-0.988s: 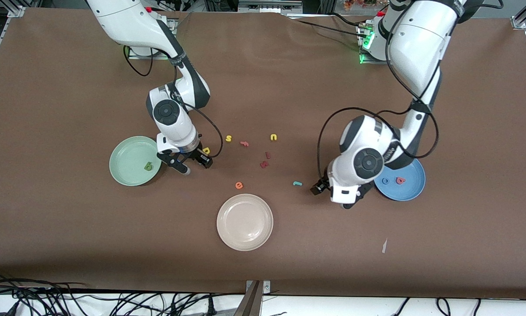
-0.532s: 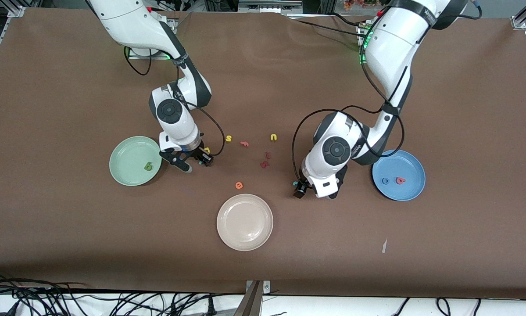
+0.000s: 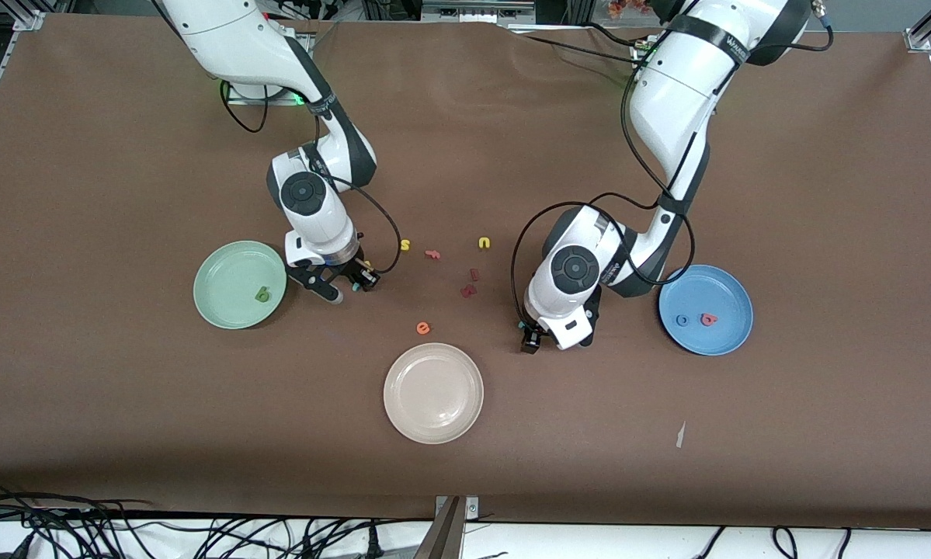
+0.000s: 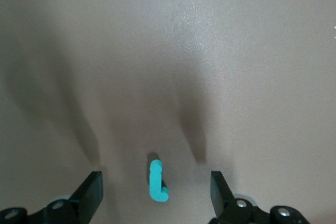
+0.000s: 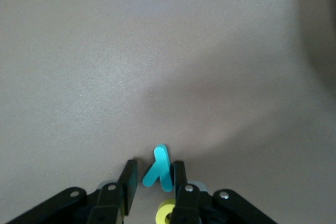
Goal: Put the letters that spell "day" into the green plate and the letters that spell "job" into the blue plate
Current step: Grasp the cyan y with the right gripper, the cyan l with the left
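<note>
Right wrist view: right gripper [image 5: 153, 182] pinching teal y [image 5: 159, 168] on table beside green plate [image 3: 220, 272], ready for lift. Left gripper [image 4: 155, 192] wide open, straddling j [image 4: 156, 180] w/ clearance, near blue plate [image 3: 733, 338].

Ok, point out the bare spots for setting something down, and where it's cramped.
Bare: the cream plate and the table nearer the front camera than all three plates. Crowded: the loose letters between the right gripper, at the teal y, and the left gripper, around the teal j.
</note>
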Controlling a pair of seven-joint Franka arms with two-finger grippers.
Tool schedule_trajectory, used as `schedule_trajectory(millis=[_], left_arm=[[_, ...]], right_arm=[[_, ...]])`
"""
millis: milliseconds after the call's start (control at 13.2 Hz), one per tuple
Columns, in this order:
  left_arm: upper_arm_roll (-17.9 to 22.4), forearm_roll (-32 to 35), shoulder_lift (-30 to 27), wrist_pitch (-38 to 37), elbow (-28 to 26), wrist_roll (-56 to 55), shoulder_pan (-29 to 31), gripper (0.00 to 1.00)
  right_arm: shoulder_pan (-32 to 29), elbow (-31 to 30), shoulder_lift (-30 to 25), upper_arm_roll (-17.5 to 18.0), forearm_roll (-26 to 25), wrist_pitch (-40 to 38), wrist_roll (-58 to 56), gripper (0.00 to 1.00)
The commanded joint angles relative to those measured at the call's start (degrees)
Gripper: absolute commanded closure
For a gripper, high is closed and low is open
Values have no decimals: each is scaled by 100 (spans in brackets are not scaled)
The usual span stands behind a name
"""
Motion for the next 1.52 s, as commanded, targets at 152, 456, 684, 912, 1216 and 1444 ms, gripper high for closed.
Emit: schedule_trajectory(millis=[152,456,684,912,1216,1444], left_arm=[[158,151,234,-7,295,-271,-118,34],[158,142,260,2,303,-473,-118,63],[150,151,260,2,295,-482,-118,84],[150,159,260,2,286,-421,-118,100],[150,168,173,-59,295,-35,-48,100],[150,186,-20,-522,294,770,14,100]], right_arm=[[35,-114,14,-32,23,256,-62,85],[-9,131,-529,-277,32,-943,-632,85],[-18,466,-960,-752,58,-2289,-1554,85],[-36,537,-1242,-1313,67,-2898,-2739,85],[-36,213,-1339,-2035,85,-2865,-4217,84],[-36,-253,-1410,-2089,436,-2304,-4536,80]])
